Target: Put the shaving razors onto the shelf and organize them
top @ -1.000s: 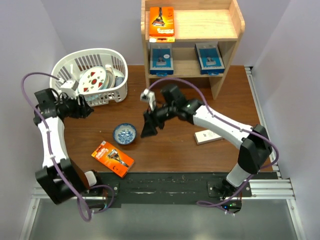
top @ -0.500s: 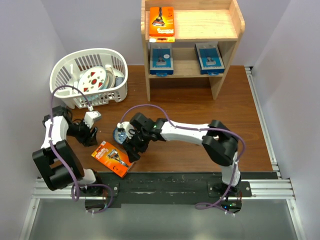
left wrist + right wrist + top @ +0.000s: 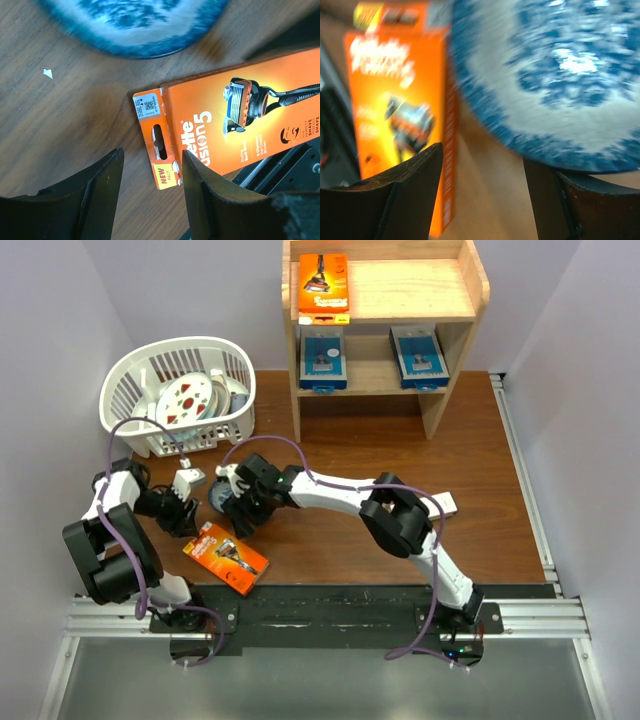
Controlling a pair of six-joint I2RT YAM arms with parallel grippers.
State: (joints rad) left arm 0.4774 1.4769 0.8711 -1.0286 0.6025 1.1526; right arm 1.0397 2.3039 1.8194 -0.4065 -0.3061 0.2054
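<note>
An orange razor pack [image 3: 226, 558] lies flat on the brown table near the front left. My left gripper [image 3: 186, 516] is open just left of it. In the left wrist view the pack's hang tab [image 3: 159, 145] lies between the open fingers, untouched. My right gripper [image 3: 238, 518] is open and low over the blue-and-white bowl [image 3: 220, 497], just above the pack. The right wrist view shows the pack [image 3: 395, 115] on the left and the bowl [image 3: 555, 75] on the right. The pine shelf [image 3: 440, 310] holds an orange pack [image 3: 323, 285] on top and two blue packs [image 3: 322, 358] [image 3: 417, 353] below.
A white slotted basket [image 3: 135, 375] with dishes stands at the back left. A small white box [image 3: 446, 504] lies partly under the right arm. The bowl also shows in the left wrist view [image 3: 135, 25], close beyond the pack.
The right arm has swung left from the table's middle to over the bowl. The left gripper has come down from the basket to the orange pack's left end.
</note>
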